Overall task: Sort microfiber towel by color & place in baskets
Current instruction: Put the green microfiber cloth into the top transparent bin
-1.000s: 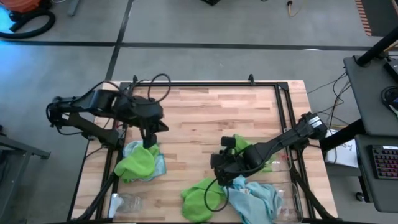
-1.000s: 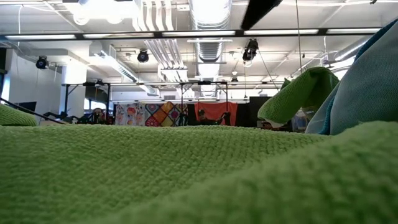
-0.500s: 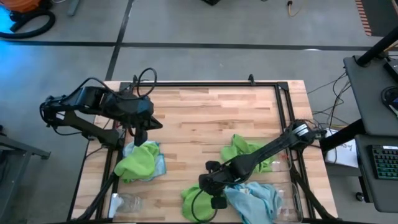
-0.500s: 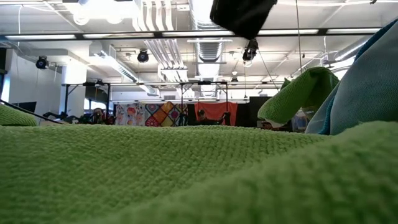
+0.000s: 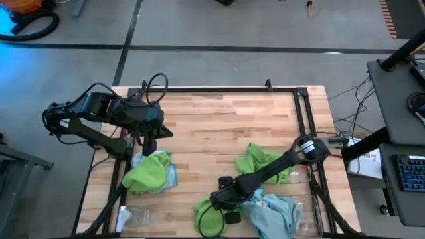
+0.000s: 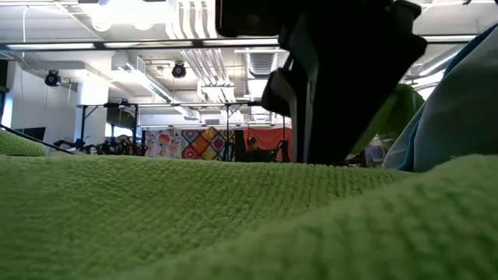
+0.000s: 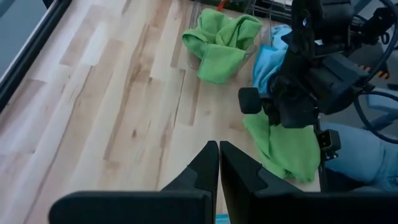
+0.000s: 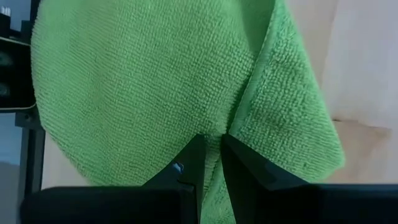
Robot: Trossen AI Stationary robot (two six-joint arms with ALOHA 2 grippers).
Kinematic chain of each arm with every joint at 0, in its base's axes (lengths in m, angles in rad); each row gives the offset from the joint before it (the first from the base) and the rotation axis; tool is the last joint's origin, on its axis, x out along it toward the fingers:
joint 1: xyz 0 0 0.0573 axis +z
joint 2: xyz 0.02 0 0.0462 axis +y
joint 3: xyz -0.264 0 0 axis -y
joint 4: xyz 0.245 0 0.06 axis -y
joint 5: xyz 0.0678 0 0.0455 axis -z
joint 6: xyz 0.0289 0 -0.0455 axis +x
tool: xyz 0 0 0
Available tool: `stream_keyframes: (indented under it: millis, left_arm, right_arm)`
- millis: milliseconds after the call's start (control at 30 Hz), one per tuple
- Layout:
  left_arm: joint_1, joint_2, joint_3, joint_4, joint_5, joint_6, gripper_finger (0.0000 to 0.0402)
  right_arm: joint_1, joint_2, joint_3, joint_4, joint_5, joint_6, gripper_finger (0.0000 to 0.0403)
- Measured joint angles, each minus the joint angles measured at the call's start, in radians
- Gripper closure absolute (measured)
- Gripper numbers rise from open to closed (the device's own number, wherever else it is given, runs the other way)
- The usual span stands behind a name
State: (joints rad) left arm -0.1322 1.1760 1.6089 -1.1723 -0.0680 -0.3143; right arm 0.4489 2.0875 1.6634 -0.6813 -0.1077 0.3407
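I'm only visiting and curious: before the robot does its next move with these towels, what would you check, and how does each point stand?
1. Right gripper down on the front green towel: ok.
2. Its fingers pinching a fold: cannot tell.
3. Left gripper shut, empty, above bare wood: ok.
4. Left basket already holds green and blue together: not ok.
5. Right basket within reach, green towel in it: ok.

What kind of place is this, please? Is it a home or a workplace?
Most likely a workplace, a robotics lab or workshop. The wooden table stands on a bare concrete floor. Exposed ceiling ducts run overhead. A desk with a keyboard stands beside the table.
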Motion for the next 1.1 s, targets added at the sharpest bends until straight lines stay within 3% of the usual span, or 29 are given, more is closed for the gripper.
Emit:
stream_keyframes:
  millis: [667,1100]
  left_arm:
    - [0.001,0.000,0.000,0.001,0.000,0.017,0.0402]
    - [0.001,0.000,-0.001,0.004,0.000,0.014,0.0402]
  right_arm:
    - [-0.018,0.049,0.000,0.024,-0.027,0.007,0.0352]
    - [-0.018,0.048,0.001,0.016,-0.050,-0.055,0.0286]
